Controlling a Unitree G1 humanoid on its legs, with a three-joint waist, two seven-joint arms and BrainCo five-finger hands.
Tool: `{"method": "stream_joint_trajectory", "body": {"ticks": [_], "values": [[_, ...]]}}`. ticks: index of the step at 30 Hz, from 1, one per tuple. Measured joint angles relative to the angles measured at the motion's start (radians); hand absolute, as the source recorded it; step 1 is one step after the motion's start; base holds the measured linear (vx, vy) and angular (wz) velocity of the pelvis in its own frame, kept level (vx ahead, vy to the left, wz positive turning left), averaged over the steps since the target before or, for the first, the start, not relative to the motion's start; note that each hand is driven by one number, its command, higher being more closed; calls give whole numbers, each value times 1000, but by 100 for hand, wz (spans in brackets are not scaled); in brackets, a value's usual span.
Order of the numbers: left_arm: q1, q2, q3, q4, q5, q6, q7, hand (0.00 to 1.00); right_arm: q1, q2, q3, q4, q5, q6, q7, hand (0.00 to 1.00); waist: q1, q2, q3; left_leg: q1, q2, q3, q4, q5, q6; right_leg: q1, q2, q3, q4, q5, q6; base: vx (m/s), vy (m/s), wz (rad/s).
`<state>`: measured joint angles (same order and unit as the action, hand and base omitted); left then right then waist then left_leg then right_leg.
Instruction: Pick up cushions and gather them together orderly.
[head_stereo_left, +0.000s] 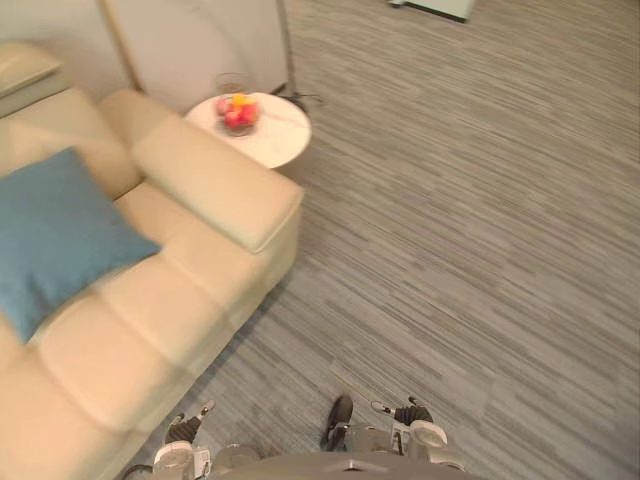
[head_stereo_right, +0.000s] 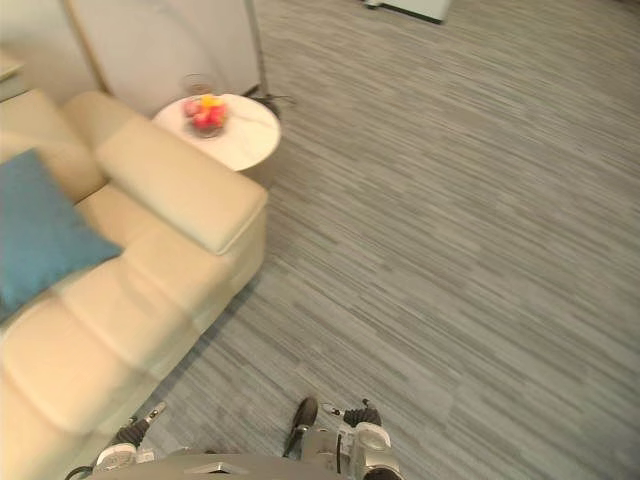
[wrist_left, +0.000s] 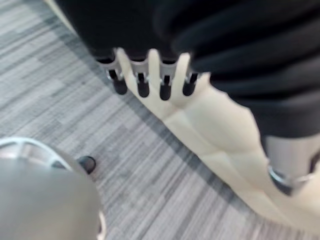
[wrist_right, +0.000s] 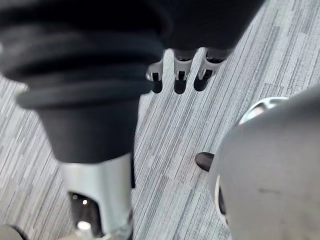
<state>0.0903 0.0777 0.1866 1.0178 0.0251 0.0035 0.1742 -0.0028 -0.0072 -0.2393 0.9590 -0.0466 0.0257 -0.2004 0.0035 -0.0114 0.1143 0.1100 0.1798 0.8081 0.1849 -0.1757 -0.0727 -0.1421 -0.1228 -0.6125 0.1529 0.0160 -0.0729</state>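
A cream sofa (head_stereo_left: 170, 300) is sitting on grey striped carpet (head_stereo_left: 450, 220). A plain teal-blue square cushion (head_stereo_left: 55, 235) is leaning against its backrest. Beside the armrest, a round white side table (head_stereo_left: 280, 140) is carrying a fruit bowl (head_stereo_left: 238, 113). The left robot hand (wrist_left: 154, 70) and right robot hand (wrist_right: 181, 75) are hanging released, grasping nothing.

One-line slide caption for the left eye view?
Blue square cushion on a cream leather sofa; round white side table with glass fruit bowl beside it; grey striped carpet.
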Motion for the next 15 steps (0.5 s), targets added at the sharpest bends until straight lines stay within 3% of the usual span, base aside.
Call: {"method": "stream_joint_trajectory", "body": {"ticks": [1,2,4,5,6,8,10,11,15], "values": [[-1,-2,-5,-6,0,-3,0,0,-3,-6,6,1,0,0,0,0,0,9,3,14,-10,1,-12,5,-8,4,17,26,-24,-2,20,99,-144,-112],[-2,-11,-14,-8,0,-7,0,0,-4,-17,9,2,0,0,0,0,0,16,6,33,-11,-15,-31,19,-21,1,42,82,-32,5,15,82,-156,-116],[-2,-27,-37,-5,1,-7,-5,0,-12,-44,12,2,-1,0,0,0,-3,59,15,53,-6,-22,-50,18,-26,-1,82,139,-57,-5,21,58,-140,-101],[-2,-32,-38,-4,1,-6,-5,0,-12,-46,12,2,-1,0,0,0,-4,61,17,53,0,-28,-45,15,-28,-2,92,151,-67,-7,23,43,-109,-80],[-4,-42,-42,-4,2,-6,-7,0,-8,-58,9,3,0,0,-2,0,-8,84,11,46,43,-55,34,-5,-40,1,120,169,-75,-29,19,64,-90,-57],[-7,-45,-43,-6,8,-6,-8,0,1,-58,6,4,0,0,-4,0,-9,82,13,13,97,-75,171,-20,-26,7,134,186,-70,-41,14,74,-75,-45],[-22,-47,-42,-7,8,-6,-7,0,3,-63,6,5,0,1,-7,0,-9,80,19,-70,171,-156,392,-27,12,25,160,230,-73,-41,15,81,-59,-42],[-25,-49,-41,-8,8,-6,-7,0,0,-64,7,9,0,1,-8,0,-4,78,21,-88,166,-200,420,-42,10,28,165,246,-76,-41,15,75,-3,-57],[-29,-52,-42,-24,7,-14,-7,0,-22,-100,7,80,0,2,-23,0,16,67,39,-168,41,-407,419,-139,8,90,166,378,-98,-46,3,84,51,-81]]}}
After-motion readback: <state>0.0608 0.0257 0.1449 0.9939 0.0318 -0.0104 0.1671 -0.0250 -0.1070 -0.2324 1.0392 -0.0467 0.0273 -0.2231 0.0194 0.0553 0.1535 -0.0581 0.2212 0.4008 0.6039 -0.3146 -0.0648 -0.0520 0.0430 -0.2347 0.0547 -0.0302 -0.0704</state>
